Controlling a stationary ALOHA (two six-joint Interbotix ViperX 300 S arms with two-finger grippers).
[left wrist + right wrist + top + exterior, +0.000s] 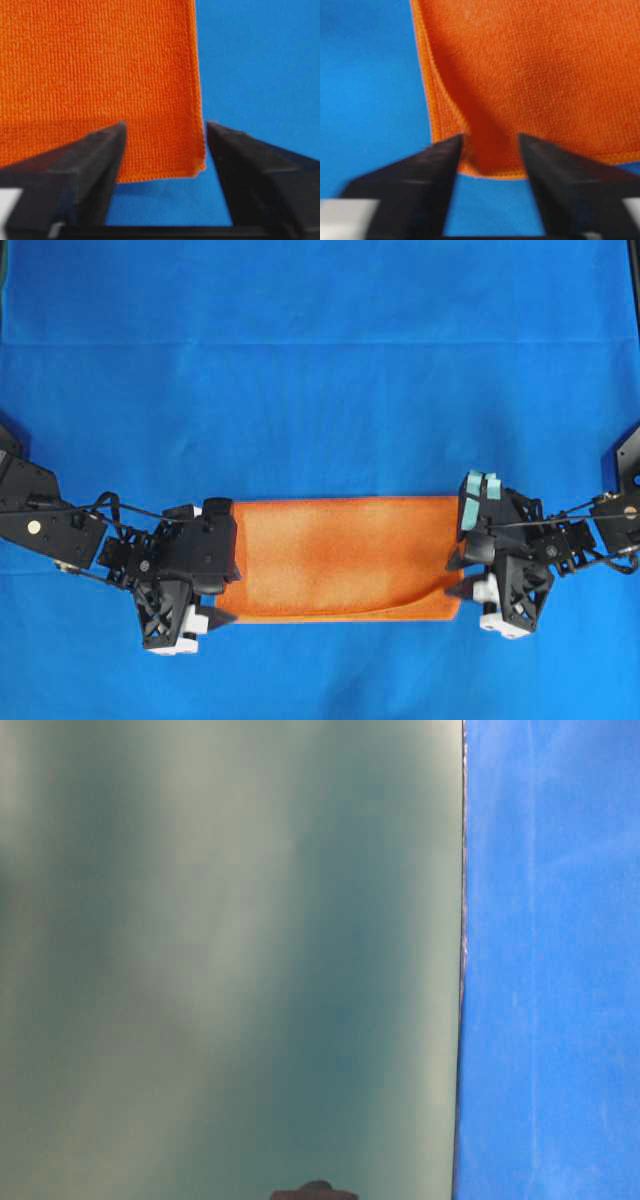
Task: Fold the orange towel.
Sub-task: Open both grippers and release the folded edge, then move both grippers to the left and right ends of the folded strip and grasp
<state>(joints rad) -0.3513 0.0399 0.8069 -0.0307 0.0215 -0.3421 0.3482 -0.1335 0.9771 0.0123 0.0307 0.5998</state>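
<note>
First fold laid, both pincers, left pincer [165,150] and right pincer [490,155], released at the orange towel [340,558] ends; next likely regrasping for a second fold.

Orange towel [340,555] folded to a wide strip on blue cloth [320,360], top layer's edge curling near lower right. Left gripper [222,585] at left end, right gripper [462,575] at right end.
</note>
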